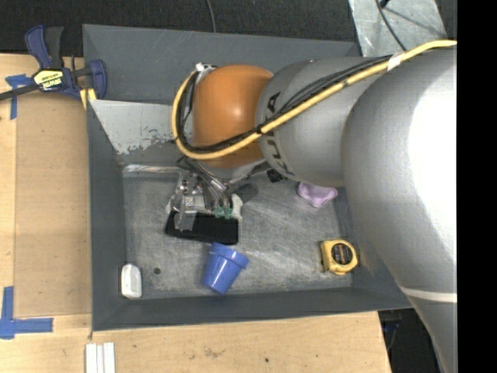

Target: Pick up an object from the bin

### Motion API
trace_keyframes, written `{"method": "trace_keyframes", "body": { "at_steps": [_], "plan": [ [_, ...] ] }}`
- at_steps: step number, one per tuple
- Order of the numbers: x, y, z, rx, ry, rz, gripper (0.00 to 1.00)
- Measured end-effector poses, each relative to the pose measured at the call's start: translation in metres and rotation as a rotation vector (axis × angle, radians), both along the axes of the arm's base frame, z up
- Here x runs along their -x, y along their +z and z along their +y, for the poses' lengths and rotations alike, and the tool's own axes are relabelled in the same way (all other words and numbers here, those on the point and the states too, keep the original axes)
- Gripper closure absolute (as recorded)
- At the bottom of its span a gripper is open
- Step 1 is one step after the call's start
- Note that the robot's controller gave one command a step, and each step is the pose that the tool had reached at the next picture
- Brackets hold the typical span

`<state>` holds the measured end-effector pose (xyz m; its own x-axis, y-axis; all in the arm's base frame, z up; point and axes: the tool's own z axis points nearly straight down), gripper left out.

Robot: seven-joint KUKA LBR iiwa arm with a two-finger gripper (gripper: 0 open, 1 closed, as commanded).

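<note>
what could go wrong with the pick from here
The black flat block lies low on the bin floor, so a grip could slip off it. The blue cup lies on its side close beside the block and could get knocked and roll.

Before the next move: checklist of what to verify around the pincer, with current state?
1. The pincer sits over the black flat object, left of the middle of the bin: ok.
2. The black flat object actually held: cannot tell.
3. The blue cup lies on its side close by that object's lower edge; clearance looks tight: not ok.
4. The yellow tape measure at lower right, well apart: ok.
5. The white small object in the lower left corner, well apart: ok.
6. The lilac object is partly hidden by the arm; its extent: cannot tell.
</note>
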<state>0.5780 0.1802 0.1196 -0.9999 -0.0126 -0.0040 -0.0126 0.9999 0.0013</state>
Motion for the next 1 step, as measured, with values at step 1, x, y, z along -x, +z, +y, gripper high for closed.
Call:
{"method": "trace_keyframes", "body": {
  "at_steps": [1],
  "plan": [
    [-0.0001, 0.0000, -0.0002, 0.000, -0.001, 0.000, 1.00]
  ]
}}
